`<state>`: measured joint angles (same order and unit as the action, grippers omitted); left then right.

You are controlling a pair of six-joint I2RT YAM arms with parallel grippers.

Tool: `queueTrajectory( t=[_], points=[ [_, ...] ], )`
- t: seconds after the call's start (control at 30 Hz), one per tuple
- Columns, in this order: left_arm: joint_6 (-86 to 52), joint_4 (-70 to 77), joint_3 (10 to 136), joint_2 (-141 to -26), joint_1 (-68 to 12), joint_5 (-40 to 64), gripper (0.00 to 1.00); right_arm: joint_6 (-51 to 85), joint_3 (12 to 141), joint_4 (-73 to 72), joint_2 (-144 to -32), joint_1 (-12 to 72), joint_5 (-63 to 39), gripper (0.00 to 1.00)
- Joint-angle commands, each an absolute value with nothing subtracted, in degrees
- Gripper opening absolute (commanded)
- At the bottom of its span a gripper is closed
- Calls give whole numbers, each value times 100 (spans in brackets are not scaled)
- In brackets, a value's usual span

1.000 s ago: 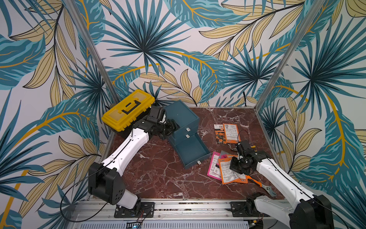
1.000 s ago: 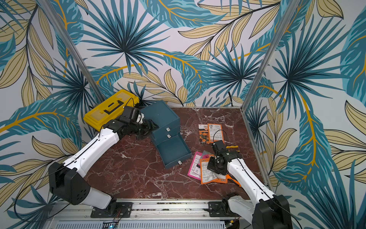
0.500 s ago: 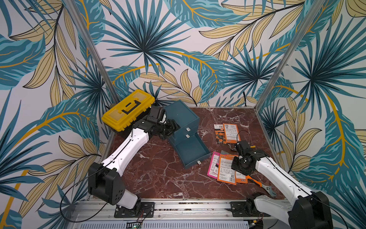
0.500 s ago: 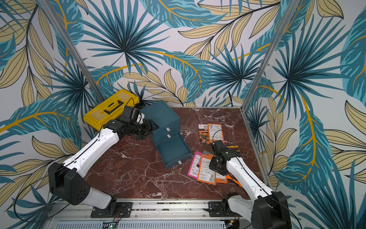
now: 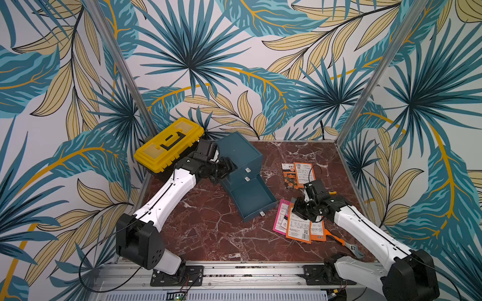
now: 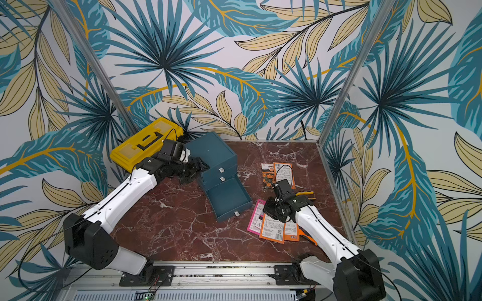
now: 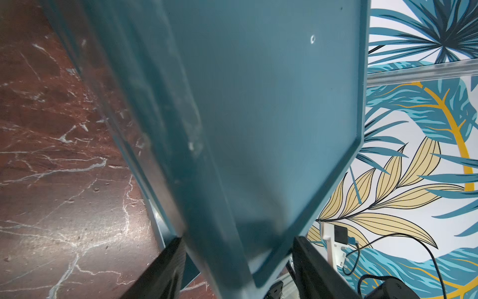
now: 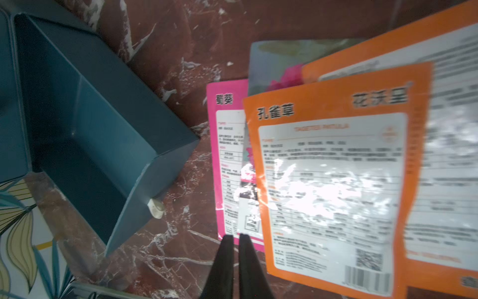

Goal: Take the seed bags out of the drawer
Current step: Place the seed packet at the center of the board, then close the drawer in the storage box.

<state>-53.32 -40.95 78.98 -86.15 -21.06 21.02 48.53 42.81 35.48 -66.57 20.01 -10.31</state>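
Observation:
The teal cabinet [image 5: 240, 153] stands at the back left with its bottom drawer [image 5: 251, 199] pulled out and showing a bare floor. My left gripper [image 5: 226, 169] is part open at the cabinet's rear corner [image 7: 258, 103], with one black finger [image 7: 165, 266] on each side of it. Several seed bags lie on the marble to the right: a magenta one [image 5: 280, 216] and orange ones [image 5: 300, 229] overlapping in front, and a pair [image 5: 300, 174] farther back. My right gripper [image 8: 234, 236] hovers shut and empty over the magenta bag's edge [image 8: 227, 145], beside the top orange bag [image 8: 333, 168].
A yellow toolbox [image 5: 168, 143] sits in the back left corner behind my left arm. An orange-handled wrench [image 5: 341, 241] lies partly under the front bags and my right arm. Yellow-handled pliers [image 6: 305, 193] rest near the right wall.
My right gripper let go of the orange bag, which now lies flat on the front pile. It shut again and shifted slightly towards the drawer. The left arm has not moved.

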Motion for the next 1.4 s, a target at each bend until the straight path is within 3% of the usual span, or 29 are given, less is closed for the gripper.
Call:
queueTrajectory(
  t=[0.0, 0.57, 1.37],
  points=[
    [-5325, -3961, 7724, -8399, -2162, 2192, 70, 5448, 4182, 2649, -6991, 2322, -1437, 3],
    [-5331, -4088, 7734, -8385, -2162, 2135, 70, 6082, 4280, 988, -8748, 2685, -1819, 0],
    [-5295, -4211, 7642, -8349, -2153, 2128, 70, 6096, 5687, 789, -9934, 2548, -2130, 0]
  ],
)
